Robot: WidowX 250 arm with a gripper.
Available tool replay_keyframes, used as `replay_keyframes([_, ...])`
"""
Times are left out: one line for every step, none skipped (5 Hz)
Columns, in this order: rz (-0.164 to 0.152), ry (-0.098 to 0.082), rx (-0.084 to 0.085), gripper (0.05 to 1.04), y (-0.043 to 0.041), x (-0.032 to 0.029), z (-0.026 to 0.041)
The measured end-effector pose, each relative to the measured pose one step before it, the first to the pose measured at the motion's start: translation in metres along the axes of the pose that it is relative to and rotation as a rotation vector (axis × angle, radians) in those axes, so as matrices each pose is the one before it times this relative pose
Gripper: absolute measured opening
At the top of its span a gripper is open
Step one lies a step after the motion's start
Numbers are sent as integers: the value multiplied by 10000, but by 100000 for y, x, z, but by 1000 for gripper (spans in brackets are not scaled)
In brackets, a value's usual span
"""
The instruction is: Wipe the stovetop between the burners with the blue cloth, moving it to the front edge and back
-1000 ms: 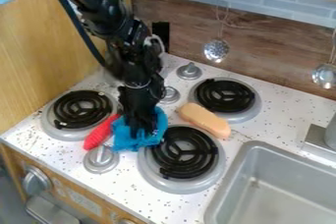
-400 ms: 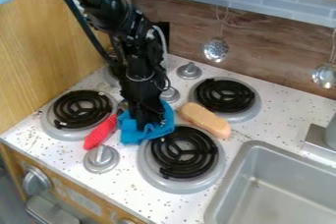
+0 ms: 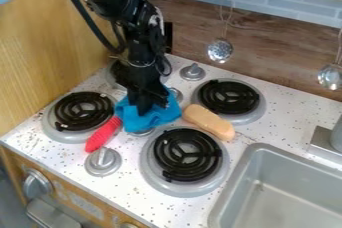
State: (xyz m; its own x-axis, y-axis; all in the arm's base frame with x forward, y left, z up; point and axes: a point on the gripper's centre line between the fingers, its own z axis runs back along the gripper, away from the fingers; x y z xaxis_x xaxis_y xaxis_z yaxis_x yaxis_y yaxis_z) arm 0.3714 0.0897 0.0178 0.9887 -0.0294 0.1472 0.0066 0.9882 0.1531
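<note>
So the black gripper [image 3: 148,110] is left of centre in the frame, pointing down into a crumpled blue cloth [image 3: 155,120]. The jaws are right in the folds, but I honestly can't tell how far open they are or how firm a hold they've got. The cloth is a bunched-up lump, slightly longer side to side, with its right part angled a bit toward the upper right. At its lower left there's a ridged red thing [image 3: 103,134], long axis running from upper right to lower left. Just to the right of the cloth is a tan oblong thing [image 3: 208,122], slanting from upper left to lower right. All on a speckled white counter [image 3: 127,194] with black burner coils [image 3: 188,154] around, and a grey sink [image 3: 294,187] lower right.
</note>
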Motion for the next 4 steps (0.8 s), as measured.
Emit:
replay_keyframes([633,92,-79,402,405,-235,-36])
replay_keyframes([494,69,-23,682,186,-147,86])
replay_keyframes([259,-244,-160,961,-106,325,1376])
replay_keyframes([319,-134,-266,1007,-59,-47,1292])
